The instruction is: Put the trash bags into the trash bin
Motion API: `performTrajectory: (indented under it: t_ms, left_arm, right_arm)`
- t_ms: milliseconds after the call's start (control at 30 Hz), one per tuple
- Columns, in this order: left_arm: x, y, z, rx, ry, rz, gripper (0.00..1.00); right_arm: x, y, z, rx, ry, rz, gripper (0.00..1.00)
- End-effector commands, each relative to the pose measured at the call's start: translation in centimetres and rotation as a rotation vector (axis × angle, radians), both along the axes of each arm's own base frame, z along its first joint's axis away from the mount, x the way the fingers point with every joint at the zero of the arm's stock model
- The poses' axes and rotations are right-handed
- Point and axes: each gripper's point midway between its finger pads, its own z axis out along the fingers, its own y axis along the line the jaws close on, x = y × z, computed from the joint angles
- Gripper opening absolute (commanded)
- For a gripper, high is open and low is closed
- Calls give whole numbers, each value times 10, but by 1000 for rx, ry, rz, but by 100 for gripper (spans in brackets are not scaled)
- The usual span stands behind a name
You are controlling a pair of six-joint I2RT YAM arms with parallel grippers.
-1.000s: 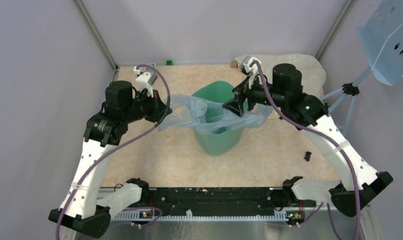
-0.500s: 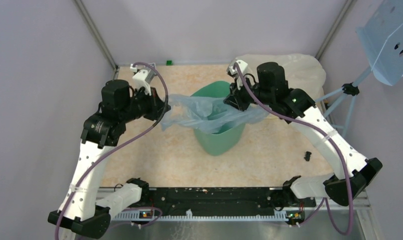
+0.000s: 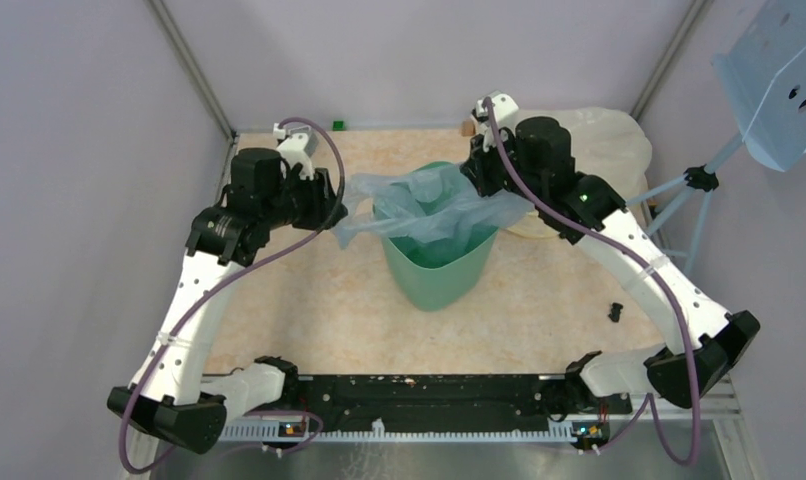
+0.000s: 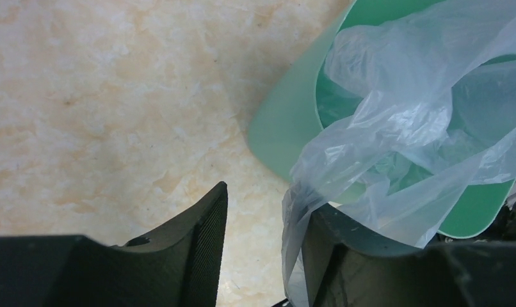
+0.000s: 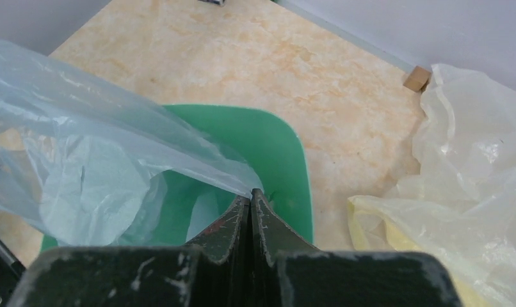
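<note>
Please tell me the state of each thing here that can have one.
trash bin: upright, mouth open.
pale blue bag: crumpled, partly in the trash bin, spilling over its rim.
left gripper: open, bag draped on one finger.
right gripper: shut on the pale blue bag.
cream-yellow bag: crumpled, outside the trash bin.

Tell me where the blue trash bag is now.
Top view: the pale blue trash bag drapes over the mouth of the green bin at mid-table, its right edge pinched by the right gripper.

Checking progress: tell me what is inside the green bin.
Part of the pale blue bag hangs into the bin, the rest draped over its rim. The bag hides the bin's bottom.
</note>
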Motion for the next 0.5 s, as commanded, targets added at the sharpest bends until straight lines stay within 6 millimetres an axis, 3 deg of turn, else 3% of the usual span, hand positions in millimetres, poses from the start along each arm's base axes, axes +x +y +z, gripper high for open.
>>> performTrajectory:
  t_ms: [0, 67, 133, 267, 367, 467]
  left_arm:
    - [7, -2, 1, -28, -12, 13, 53]
    - [7, -5, -2, -42, -10, 10, 52]
    - [10, -6, -7, -45, -6, 12, 44]
    - [21, -4, -20, -24, 22, 37, 16]
    - [31, -2, -27, -6, 29, 56, 3]
    - [41, -1, -30, 4, 36, 65, 0]
  right_arm:
    - [24, -3, 19, 68, -35, -99, 5]
    - [33, -2, 14, 68, -17, -117, 11]
    - [41, -3, 10, 73, -2, -134, 14]
    - [60, -8, 2, 84, 15, -162, 19]
    - [70, -8, -4, 110, 41, -151, 19]
    - [80, -7, -10, 120, 56, -142, 9]
